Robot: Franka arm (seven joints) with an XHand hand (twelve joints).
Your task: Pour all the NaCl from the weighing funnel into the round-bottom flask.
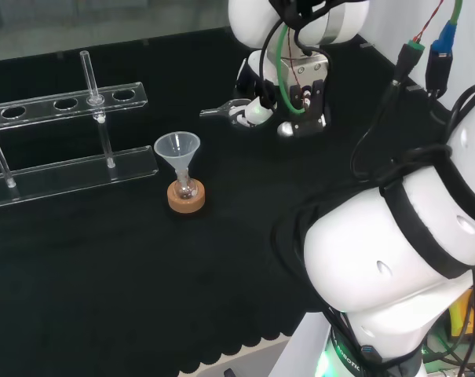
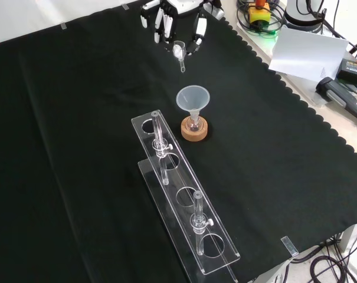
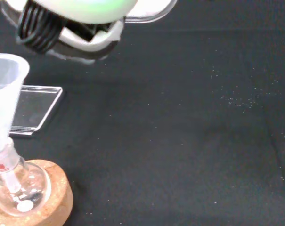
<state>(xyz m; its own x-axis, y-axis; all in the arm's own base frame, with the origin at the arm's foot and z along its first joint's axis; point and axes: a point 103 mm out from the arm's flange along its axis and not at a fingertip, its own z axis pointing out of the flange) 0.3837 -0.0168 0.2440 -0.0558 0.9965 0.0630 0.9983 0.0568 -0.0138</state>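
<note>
Robot hand (image 2: pixel 178 26) fingers curled around a small clear weighing funnel (image 2: pixel 179 54), raised well apart from round flask (image 2: pixel 193 125) with plastic funnel (image 2: pixel 193 98) on cork ring (image 2: pixel 194 132), beside clear tube rack (image 2: pixel 184 203)

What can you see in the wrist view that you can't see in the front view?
The wrist view alone shows tiny white grains scattered on the black cloth. The front view shows the hand holding the clear weighing funnel, and the clear rack. Both show the plastic funnel in the round-bottom flask on its cork ring.
</note>
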